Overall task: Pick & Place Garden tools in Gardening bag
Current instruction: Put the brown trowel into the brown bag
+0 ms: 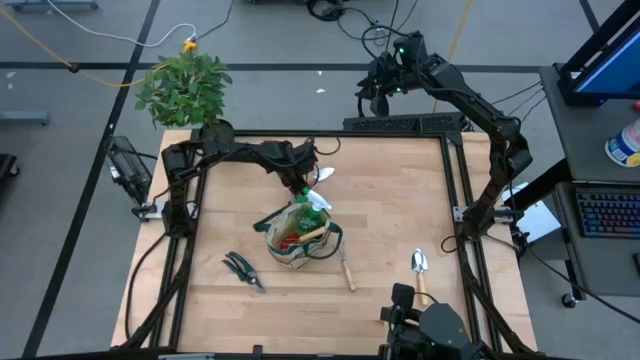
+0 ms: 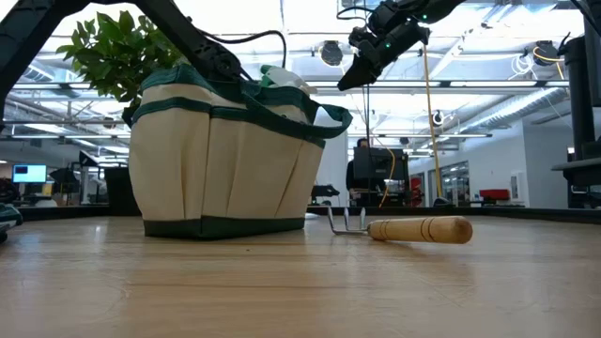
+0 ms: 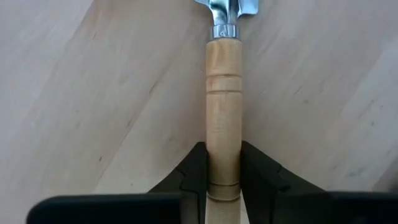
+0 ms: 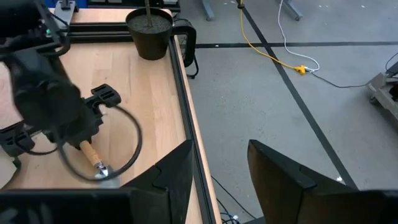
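The round beige canvas gardening bag [image 1: 300,240] with green trim stands mid-table, already holding several tools. Left gripper [image 3: 224,177], just beyond the bag, is clamped on a wooden-handled silver trowel [image 3: 224,112]. Right gripper [image 1: 385,85] waits raised beyond the far edge, fingers apart, empty. Black pruning shears [image 1: 243,270], a wooden-handled rake [image 2: 404,228] and a second silver trowel [image 1: 420,265] lie outside.

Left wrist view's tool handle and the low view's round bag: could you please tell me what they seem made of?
The pale turned tool handle looks like unvarnished light wood: grain and lathe-cut grooves show. Its shiny silver collar looks like polished metal. The round beige bag with dark green trim looks like matte canvas, judging by its seamed panels.
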Tool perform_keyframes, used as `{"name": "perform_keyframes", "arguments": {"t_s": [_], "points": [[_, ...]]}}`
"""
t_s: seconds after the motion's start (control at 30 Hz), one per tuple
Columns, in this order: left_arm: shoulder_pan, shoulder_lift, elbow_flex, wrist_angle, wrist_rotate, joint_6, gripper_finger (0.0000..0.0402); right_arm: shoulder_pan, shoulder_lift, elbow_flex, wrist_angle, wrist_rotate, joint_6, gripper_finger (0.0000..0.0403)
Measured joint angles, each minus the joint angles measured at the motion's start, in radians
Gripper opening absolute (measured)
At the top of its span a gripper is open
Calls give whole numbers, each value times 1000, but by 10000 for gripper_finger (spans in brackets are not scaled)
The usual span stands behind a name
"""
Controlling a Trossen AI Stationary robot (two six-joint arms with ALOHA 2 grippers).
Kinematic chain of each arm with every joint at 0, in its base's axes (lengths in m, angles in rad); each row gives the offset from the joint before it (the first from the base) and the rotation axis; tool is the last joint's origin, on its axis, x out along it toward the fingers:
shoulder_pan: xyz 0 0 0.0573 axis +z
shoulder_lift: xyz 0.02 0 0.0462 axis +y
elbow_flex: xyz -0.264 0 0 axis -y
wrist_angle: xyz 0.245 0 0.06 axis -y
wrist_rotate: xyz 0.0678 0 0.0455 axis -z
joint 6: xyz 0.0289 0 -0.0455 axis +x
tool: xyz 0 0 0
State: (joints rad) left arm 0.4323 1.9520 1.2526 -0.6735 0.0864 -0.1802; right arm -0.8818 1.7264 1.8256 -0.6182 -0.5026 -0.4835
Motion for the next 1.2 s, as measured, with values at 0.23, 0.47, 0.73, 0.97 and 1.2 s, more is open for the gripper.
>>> {"name": "perform_keyframes", "arguments": {"t_s": [0.23, 0.47, 0.73, 0.97, 1.2], "points": [[58, -160, -2, 14, -132, -113, 64, 0, 0, 0, -1, 0, 0, 144], [75, -367, 0, 160, -198, -191, 64, 0, 0, 0, -3, 1, -4, 144], [50, -540, 0, 358, -196, -226, 64, 0, 0, 0, -3, 2, 1, 144], [6, -594, 0, 449, -76, -256, 64, 5, 0, 0, 3, 1, 119, 144], [-33, -593, 1, 526, 150, -245, 64, 67, 0, 0, 16, -65, 350, 144]]}}
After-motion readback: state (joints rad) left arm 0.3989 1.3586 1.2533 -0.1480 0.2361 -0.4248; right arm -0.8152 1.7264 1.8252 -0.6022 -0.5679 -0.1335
